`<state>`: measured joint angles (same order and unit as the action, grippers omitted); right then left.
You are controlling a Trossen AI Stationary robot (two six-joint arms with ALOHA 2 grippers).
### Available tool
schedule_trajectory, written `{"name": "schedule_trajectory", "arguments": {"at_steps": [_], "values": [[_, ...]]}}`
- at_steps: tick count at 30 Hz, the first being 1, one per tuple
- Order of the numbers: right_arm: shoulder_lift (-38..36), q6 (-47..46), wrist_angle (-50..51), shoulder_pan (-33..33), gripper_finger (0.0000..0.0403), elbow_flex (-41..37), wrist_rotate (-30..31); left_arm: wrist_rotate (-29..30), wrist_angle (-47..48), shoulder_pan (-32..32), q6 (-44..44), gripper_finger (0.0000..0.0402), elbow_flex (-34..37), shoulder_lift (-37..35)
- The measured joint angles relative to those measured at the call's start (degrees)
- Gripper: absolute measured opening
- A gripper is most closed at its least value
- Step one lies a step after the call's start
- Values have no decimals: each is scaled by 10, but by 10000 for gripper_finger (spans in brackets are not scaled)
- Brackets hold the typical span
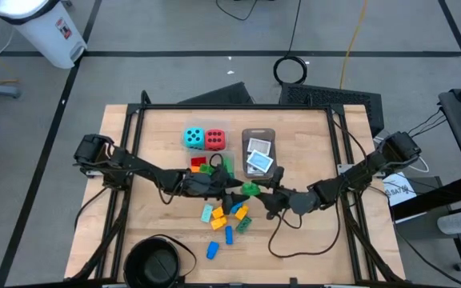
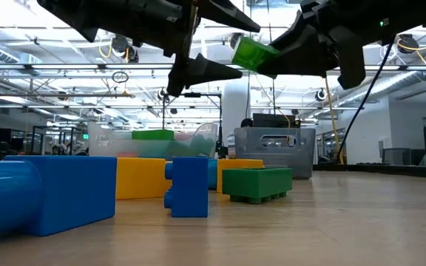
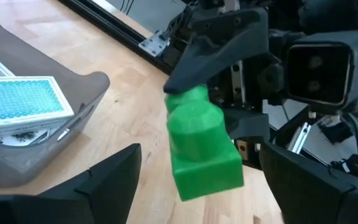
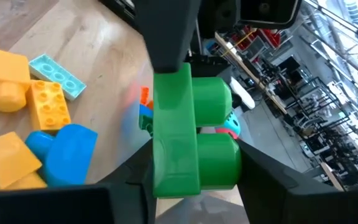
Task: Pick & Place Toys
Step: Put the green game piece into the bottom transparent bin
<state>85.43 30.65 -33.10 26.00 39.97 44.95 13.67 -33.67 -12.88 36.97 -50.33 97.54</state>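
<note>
A bright green plastic brick [image 3: 201, 146] is clamped in the right gripper [image 1: 256, 192] above the table's [image 1: 342, 244] middle; the left gripper [image 1: 232, 190], beside it, is released.

Two dark jointed arms, black cables

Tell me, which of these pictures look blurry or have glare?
Low view: the near blue brick looks soft, and bright ceiling lights leave the arms silhouetted. Right wrist view: the green brick in the right claw is sharp, the room behind hazy. High view: evenly lit.
</note>
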Motion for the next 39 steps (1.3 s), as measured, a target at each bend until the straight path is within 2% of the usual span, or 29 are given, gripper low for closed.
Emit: {"name": "schedule_trajectory", "arguments": {"at_steps": [12, 17, 24, 28, 31, 34, 39], "values": [[0, 2, -10, -1, 148, 0, -2, 17, -9, -2, 2, 322, 0, 8], [0, 3, -10, -1, 146, 0, -1, 11, -14, 6, 11, 265, 0, 20], [-1, 1, -9, -2, 158, 0, 4, 4, -44, 12, 6, 135, 0, 25], [-1, -38, -9, -1, 174, -4, -32, -2, -40, 11, -12, 132, 1, 21], [-2, -104, -11, 3, 183, -6, -26, 0, -32, 11, -28, 132, 3, 10], [-9, -127, -6, 14, 190, -6, 12, 26, 7, 11, -45, 132, 3, -17], [-52, -133, 43, 44, 199, -9, 17, 154, 103, 3, -49, 132, 2, -65]]}}
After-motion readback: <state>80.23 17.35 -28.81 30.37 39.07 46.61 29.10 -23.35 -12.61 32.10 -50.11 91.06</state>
